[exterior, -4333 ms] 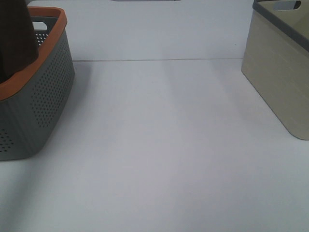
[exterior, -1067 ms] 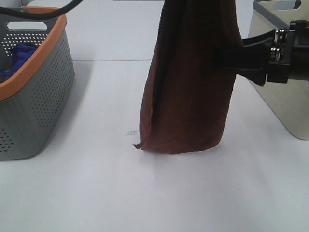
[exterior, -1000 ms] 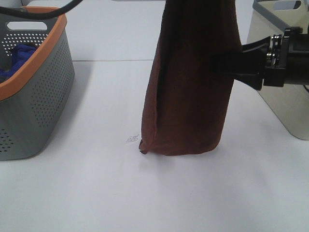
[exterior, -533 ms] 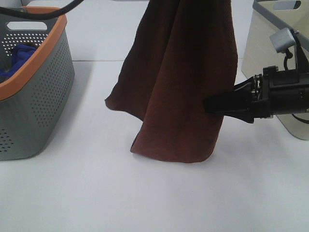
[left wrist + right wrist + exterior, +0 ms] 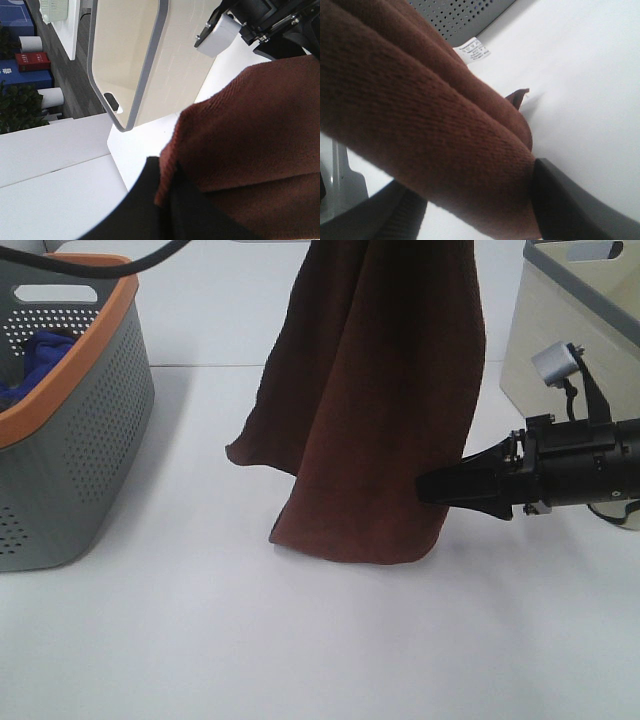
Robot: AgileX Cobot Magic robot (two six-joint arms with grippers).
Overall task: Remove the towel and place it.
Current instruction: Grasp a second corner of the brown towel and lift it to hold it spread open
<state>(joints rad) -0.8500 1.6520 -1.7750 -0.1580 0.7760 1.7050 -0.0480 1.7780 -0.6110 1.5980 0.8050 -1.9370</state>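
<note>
The maroon towel (image 5: 380,390) hangs from above the exterior high view over the middle of the table, and its lower edge touches the table surface. My left gripper (image 5: 165,200) is out of the exterior view; in the left wrist view it is shut on the towel's (image 5: 250,150) upper edge. My right gripper (image 5: 428,488) reaches in from the right and is shut on the towel's lower right side. In the right wrist view the towel (image 5: 420,115) fills the gap between the black fingers (image 5: 560,205), and its white tag (image 5: 474,51) shows.
A grey perforated basket with an orange rim (image 5: 90,420) stands at the left with a blue cloth (image 5: 35,355) inside. A beige bin with a grey rim (image 5: 560,350) stands at the right, behind my right arm; it also shows in the left wrist view (image 5: 130,60).
The towel has come out of the grey basket to hang mid-table. My right gripper has moved down the towel's right side to near its lower edge, and the cloth's left fold has swung outward.
</note>
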